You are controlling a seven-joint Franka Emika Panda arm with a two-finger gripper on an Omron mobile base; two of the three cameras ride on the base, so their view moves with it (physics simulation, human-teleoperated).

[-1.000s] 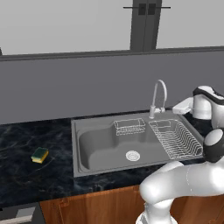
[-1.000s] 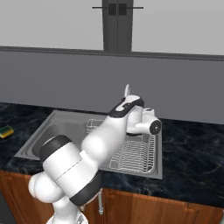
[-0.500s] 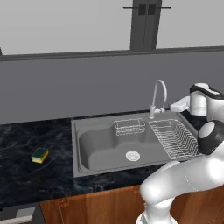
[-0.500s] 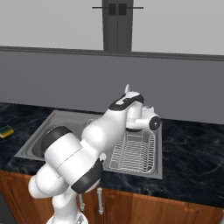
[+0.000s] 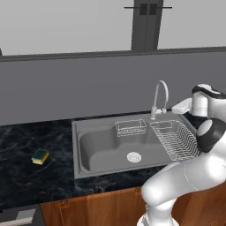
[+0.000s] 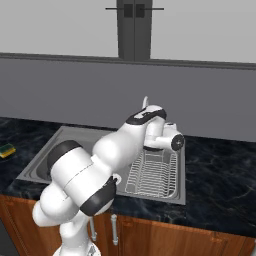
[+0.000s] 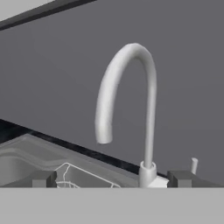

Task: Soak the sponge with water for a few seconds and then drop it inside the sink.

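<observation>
The end effector (image 7: 112, 178) hangs with its fingers spread wide and nothing between them, facing the arched faucet (image 7: 131, 109) at the sink's (image 5: 84, 167) back edge, close in front of it. No stream shows at the spout. The wire dish rack (image 5: 174, 140) fills the sink's right part. The sponge (image 5: 40, 156) lies on the dark worktop (image 5: 26, 185) well left of the sink, far from the end effector.

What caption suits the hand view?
Open gripper faces the arched chrome faucet, no water running, above the grey steel sink.
</observation>
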